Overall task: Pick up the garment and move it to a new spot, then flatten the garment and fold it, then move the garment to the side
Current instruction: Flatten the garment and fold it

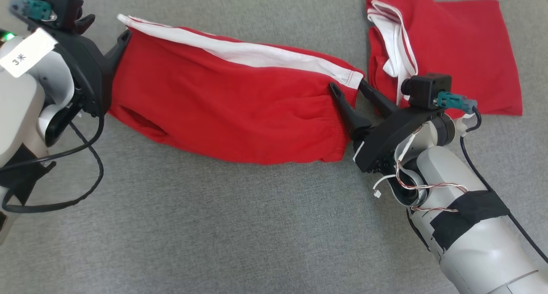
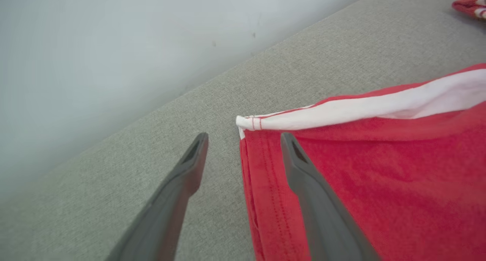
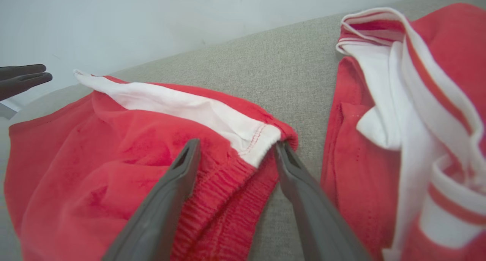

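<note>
i read this as roughly the middle of the job: the garment [image 1: 231,105] is already laid out long on the grey fabric surface [image 1: 214,225], so the pick-up and move look done and the flattening looks mostly done. the folding down to a compact shape and the shift to the side are still ahead. it lies across the far half of the surface, running from near the left edge toward the middle. just to its right, at the far right corner, sits a second red piece [image 1: 462,50], already folded and not touching it. the garment looks like red shorts doubled over on themselves, with a broad white stripe along the far edge, a stitched hem at the left end and a gathered elastic waistband at the right end. the cloth is mostly smooth, with a sagging crease low on the left and soft wrinkles near the waistband. my left gripper [image 2: 243,139] stands wide open at the hem corner, one finger above the cloth and the other above bare surface, holding nothing. my right gripper [image 3: 237,144] is just as wide, its fingers either side of the waistband corner, also empty.
</note>
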### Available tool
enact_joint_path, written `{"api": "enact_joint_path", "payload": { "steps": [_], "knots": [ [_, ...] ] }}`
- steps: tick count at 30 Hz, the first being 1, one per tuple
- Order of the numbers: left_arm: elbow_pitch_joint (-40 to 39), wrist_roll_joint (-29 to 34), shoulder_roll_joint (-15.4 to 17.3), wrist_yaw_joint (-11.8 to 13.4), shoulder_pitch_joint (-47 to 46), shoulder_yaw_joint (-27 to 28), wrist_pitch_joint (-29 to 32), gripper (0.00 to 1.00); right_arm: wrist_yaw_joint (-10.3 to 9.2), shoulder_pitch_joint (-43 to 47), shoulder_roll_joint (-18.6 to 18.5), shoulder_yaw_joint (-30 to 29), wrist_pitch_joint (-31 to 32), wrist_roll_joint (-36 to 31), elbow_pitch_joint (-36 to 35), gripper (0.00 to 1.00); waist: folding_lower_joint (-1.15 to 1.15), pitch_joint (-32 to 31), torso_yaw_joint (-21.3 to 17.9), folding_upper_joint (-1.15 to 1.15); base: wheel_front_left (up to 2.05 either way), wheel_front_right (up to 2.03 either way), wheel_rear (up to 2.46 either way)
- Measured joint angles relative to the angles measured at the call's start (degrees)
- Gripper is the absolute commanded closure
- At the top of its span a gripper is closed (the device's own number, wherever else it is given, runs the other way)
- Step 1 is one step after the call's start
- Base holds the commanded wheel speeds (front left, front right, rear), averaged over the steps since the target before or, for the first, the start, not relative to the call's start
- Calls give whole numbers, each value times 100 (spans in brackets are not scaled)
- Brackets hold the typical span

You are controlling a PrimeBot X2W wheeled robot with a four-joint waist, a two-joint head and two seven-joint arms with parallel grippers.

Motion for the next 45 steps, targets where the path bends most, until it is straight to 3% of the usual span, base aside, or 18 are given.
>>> {"api": "enact_joint_path", "payload": {
  "steps": [12, 19, 26, 45],
  "knots": [
    [10, -648, -120, 0, 744, -185, -977, 0, 14, 564, -309, 180, -442, -3, 34, 0, -1, -640, 227, 0, 0, 0, 0],
    [68, -1050, -187, 0, 1303, 12, -1403, 0, 15, 889, -415, 359, -593, -4, -177, 0, -1, -947, 394, -1, 0, 0, 0],
    [316, -1249, -624, 0, 1433, 160, -1715, 0, 15, 1322, -691, 312, -792, -11, -490, 0, -1, -1064, 561, -1, 0, 0, 0],
    [992, -1681, -938, 0, 1647, 301, -2024, 0, -77, 1791, -988, 324, -877, -196, -1474, 0, 0, -997, 403, -1, 0, 0, 0]
  ]
}}
